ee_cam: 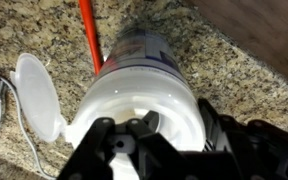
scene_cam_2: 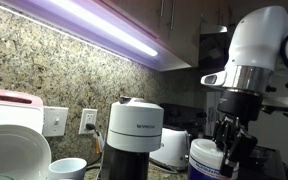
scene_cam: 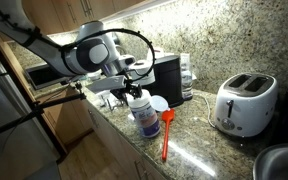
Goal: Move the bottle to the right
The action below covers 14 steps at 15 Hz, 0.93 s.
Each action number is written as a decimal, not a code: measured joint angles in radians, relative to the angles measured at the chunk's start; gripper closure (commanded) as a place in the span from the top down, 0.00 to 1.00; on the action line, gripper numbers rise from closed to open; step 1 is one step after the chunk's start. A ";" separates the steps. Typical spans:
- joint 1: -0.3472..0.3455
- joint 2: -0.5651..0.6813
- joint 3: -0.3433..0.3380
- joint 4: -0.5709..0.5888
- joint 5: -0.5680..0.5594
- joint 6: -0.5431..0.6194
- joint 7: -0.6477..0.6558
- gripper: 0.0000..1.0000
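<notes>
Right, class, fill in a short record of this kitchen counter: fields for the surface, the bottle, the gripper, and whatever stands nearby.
surface: speckled granite counter
bottle: white, blue label, upright
gripper: down over the bottle's top, fingers either side; whether it grips cannot be told
beside bottle: orange tool lying on the counter; round white lid
behind bottle: black appliance
further along: white toaster

Exterior: I look down along the counter (scene_cam: 204,155), mid-range | exterior: low, close behind the black appliance (scene_cam_2: 134,135) | wrist: directly above the bottle (ee_cam: 134,95), very near | all three share it.
</notes>
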 measured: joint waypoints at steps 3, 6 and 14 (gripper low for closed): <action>-0.007 0.012 0.018 0.018 0.108 -0.006 -0.090 0.24; -0.013 0.018 0.031 0.036 0.163 -0.032 -0.139 0.62; -0.010 0.025 0.017 0.053 0.084 -0.111 -0.056 1.00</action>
